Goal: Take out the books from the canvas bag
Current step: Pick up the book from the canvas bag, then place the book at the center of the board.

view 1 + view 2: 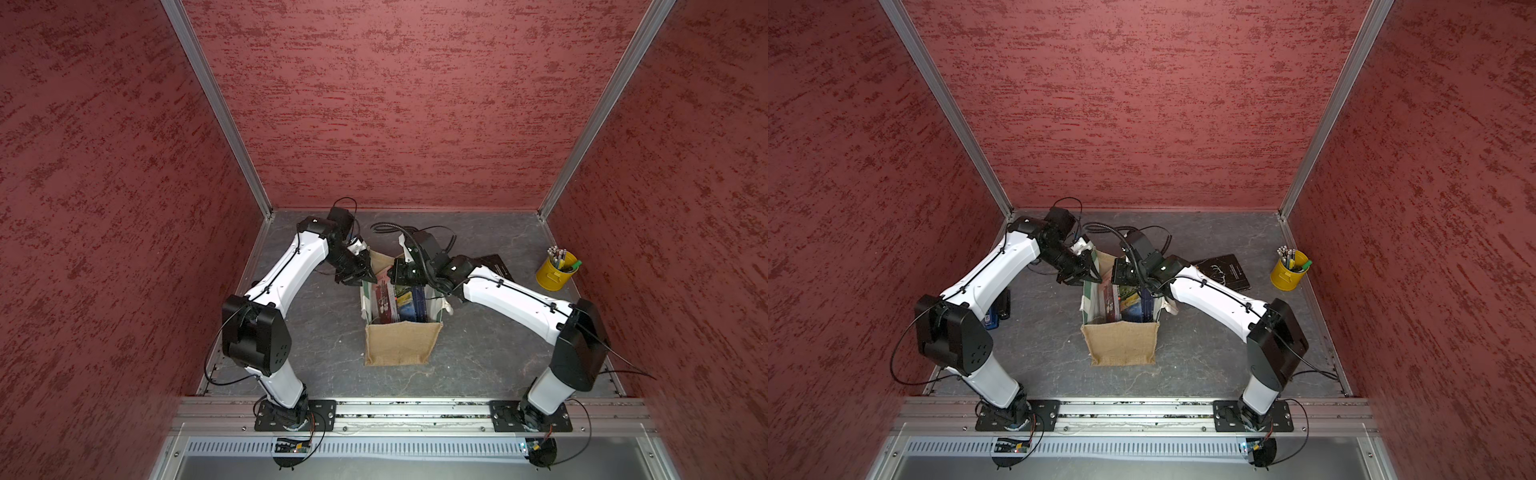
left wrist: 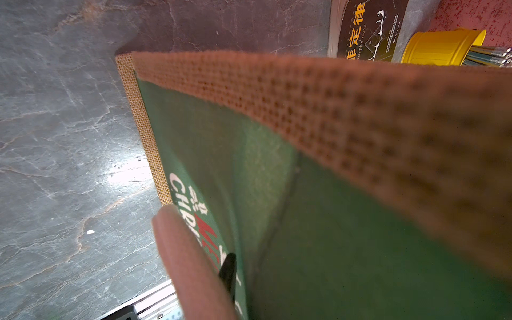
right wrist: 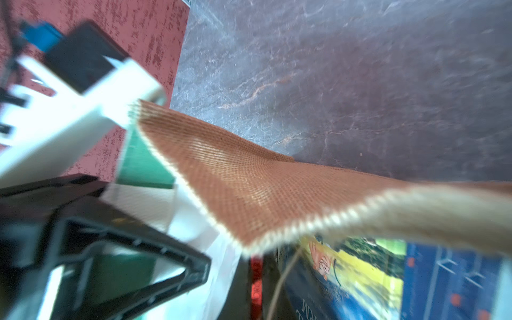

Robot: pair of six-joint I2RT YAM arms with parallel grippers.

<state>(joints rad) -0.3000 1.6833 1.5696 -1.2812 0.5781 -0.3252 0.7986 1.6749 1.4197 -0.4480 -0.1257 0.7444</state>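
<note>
Right end effector [image 1: 403, 279] hangs over the far end of the canvas bag's [image 1: 401, 343] open mouth, just below centre in both top views. Its jaws are pressed together, but whether a book edge sits between them cannot be seen. Left end effector [image 1: 358, 272] sits at the bag's upper-left corner and appears to pinch the green printed side wall near the rim, with one finger [image 2: 191, 263] lying against the print.

Several books [image 1: 399, 305] stand on edge inside the bag. Their long edges run up and down the frame, from the near burlap face toward the far one. They lie directly beneath the right end effector and extend toward the lower frame from it. Both arms are about equally near them, and lifting a book out and aside looks like the coming move.

One black book [image 1: 1225, 272] lies flat on the counter [image 1: 478, 353], right of the bag and short of the yellow cup [image 1: 555, 274].
</note>
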